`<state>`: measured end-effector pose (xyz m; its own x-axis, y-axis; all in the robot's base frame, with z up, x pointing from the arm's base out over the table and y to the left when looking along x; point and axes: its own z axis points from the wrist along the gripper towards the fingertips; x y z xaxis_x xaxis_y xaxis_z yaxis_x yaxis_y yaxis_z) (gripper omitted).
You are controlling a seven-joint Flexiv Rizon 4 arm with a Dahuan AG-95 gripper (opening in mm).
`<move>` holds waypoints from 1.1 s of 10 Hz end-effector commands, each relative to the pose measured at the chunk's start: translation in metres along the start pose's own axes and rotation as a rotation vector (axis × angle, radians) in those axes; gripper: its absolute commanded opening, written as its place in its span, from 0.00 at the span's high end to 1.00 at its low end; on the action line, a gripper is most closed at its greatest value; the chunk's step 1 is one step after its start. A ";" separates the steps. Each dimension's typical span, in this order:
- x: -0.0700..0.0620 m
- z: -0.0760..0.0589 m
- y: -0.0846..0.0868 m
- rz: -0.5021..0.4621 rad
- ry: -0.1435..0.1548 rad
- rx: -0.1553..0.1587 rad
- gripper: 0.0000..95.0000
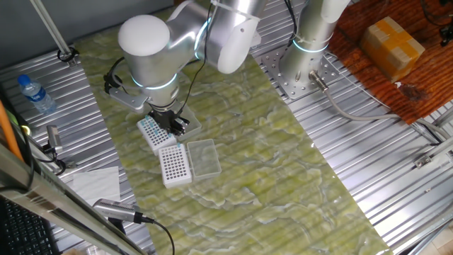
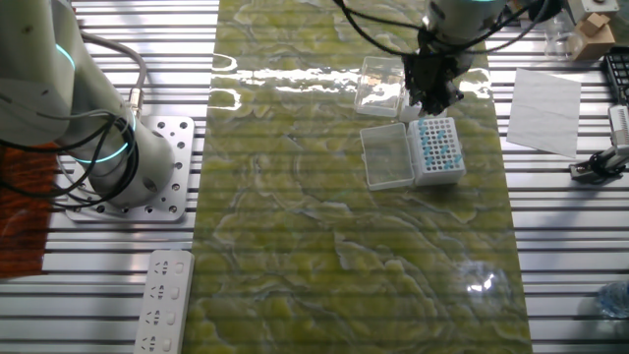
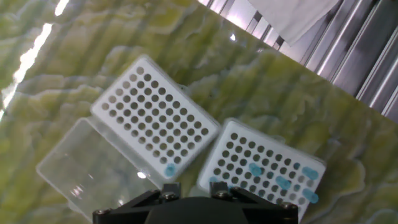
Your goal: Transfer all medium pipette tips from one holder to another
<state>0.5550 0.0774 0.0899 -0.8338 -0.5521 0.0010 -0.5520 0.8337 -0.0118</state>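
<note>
Hand view shows only the dark base of the hand at the bottom edge, so I cannot tell whether the fingers (image 1: 175,127) are parted, closed, or carrying a tip; the fixed views are too coarse to settle it. Just beyond the hand lies the lidded holder (image 3: 155,118), my reference point, its clear lid (image 3: 81,162) folded flat beside it, with a single blue tip (image 3: 169,169) in its nearest corner and every other hole dark. Touching or nearly touching that holder, on the side away from the lid, is the second holder (image 3: 267,171), where the medium pipette tips (image 3: 283,182) sit scattered among empty holes. Several look tilted, and that worries me: I judge that a descent aimed at a hole centre could clip a leaning tip, knocking it over or jamming it. The holders look loose on the table (image 3: 74,56), so a sticky pull could drag one off position. Past the second holder, white paper (image 3: 298,15) is well clear.
</note>
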 end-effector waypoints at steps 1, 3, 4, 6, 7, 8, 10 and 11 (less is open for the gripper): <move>0.001 0.000 -0.002 -0.010 -0.002 0.000 0.80; -0.003 0.002 -0.007 -0.024 -0.006 0.003 0.80; -0.003 0.004 -0.007 -0.026 -0.010 0.005 0.80; -0.003 0.009 -0.008 -0.030 -0.018 0.010 0.80; -0.003 0.009 -0.008 -0.030 -0.018 0.010 0.80; -0.003 0.010 -0.008 -0.035 -0.021 0.012 0.80; -0.003 0.012 -0.008 -0.048 -0.025 0.015 0.80; -0.003 0.013 -0.008 -0.052 -0.025 0.016 0.80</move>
<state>0.5622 0.0723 0.0759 -0.7998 -0.5998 -0.0225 -0.5991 0.8001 -0.0300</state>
